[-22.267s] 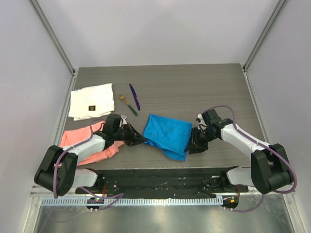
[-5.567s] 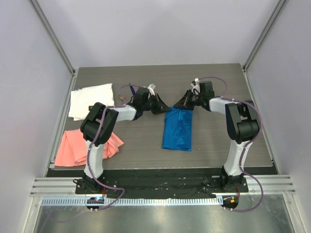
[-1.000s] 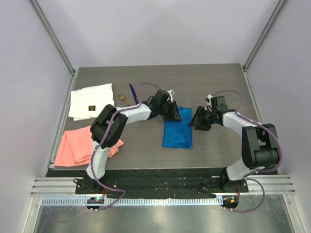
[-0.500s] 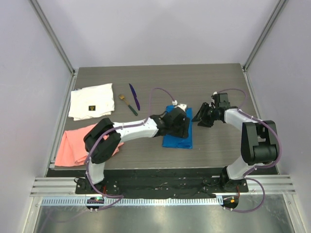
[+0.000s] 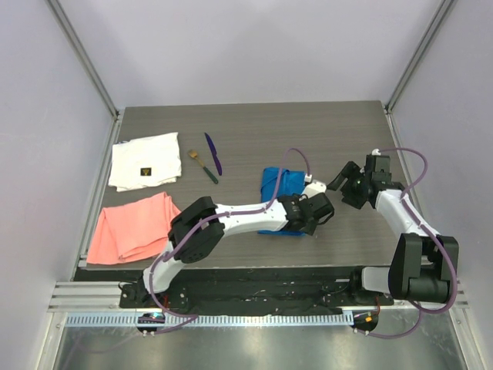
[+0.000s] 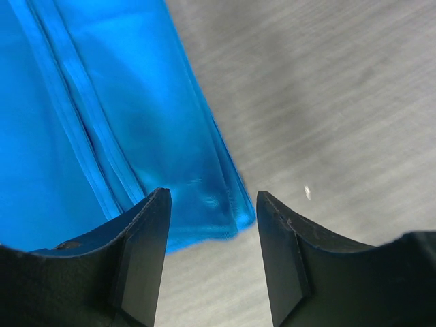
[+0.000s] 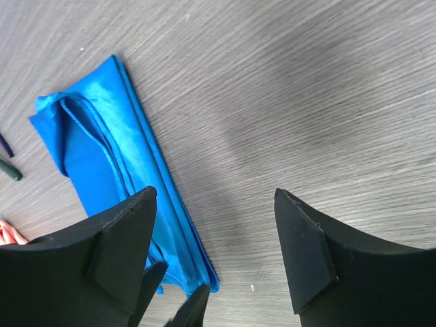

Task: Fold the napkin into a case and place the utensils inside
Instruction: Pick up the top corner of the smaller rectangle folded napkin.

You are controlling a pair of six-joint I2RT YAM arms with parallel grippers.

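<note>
Plain bright-blue napkin [image 5: 273,182], purple and green utensils [image 5: 213,154], grey-grained table [image 5: 308,131].

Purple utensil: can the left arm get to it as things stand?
Probably yes. The purple utensil lies uncovered on the table, beside the green-handled utensil. The left gripper is open and empty at the napkin's near corner, so it must first swing left.

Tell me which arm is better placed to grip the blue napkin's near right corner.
Left, probably: the left tool, open, frames that corner of the napkin; the right tool hangs open over the table beside it.
</note>
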